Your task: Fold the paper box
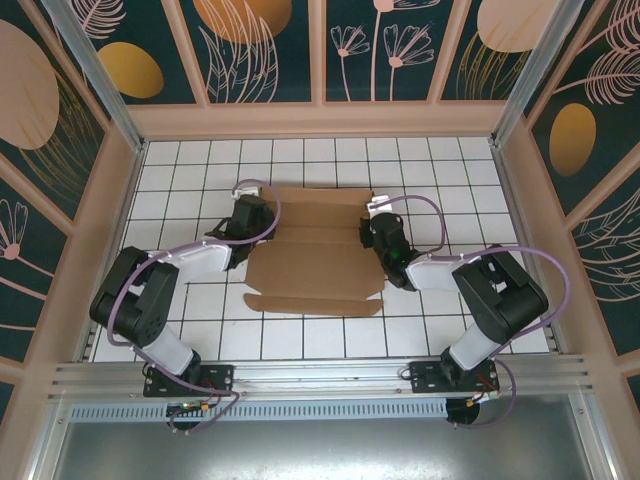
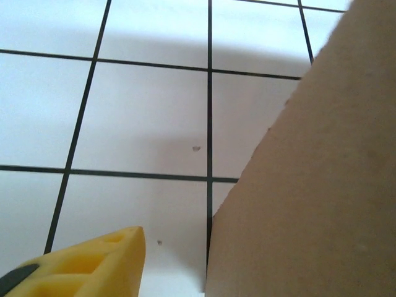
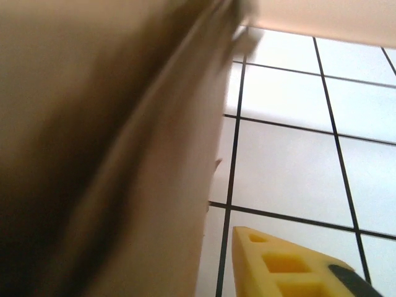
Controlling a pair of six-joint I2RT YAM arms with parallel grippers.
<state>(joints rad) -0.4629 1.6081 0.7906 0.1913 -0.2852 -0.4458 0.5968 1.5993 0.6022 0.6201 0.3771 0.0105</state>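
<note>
The paper box [image 1: 315, 265] lies as a brown cardboard sheet in the middle of the white tiled table [image 1: 300, 340], with a narrow flap along its near edge. My left gripper [image 1: 250, 222] is at the box's left end. In the left wrist view one yellow finger [image 2: 105, 260] stands apart from a raised cardboard panel [image 2: 309, 185]; the other finger is hidden behind that panel. My right gripper [image 1: 382, 235] is at the right end. Its yellow finger [image 3: 291, 266] sits a small gap away from the cardboard wall [image 3: 124, 154]. Both jaws are open around the cardboard without pinching it.
Low beige walls [image 1: 320, 118] ring the tiled table, and patterned panels stand behind them. A metal rail [image 1: 320, 375] runs along the near edge, where both arm bases are bolted. Bare tiles lie in front of and behind the box.
</note>
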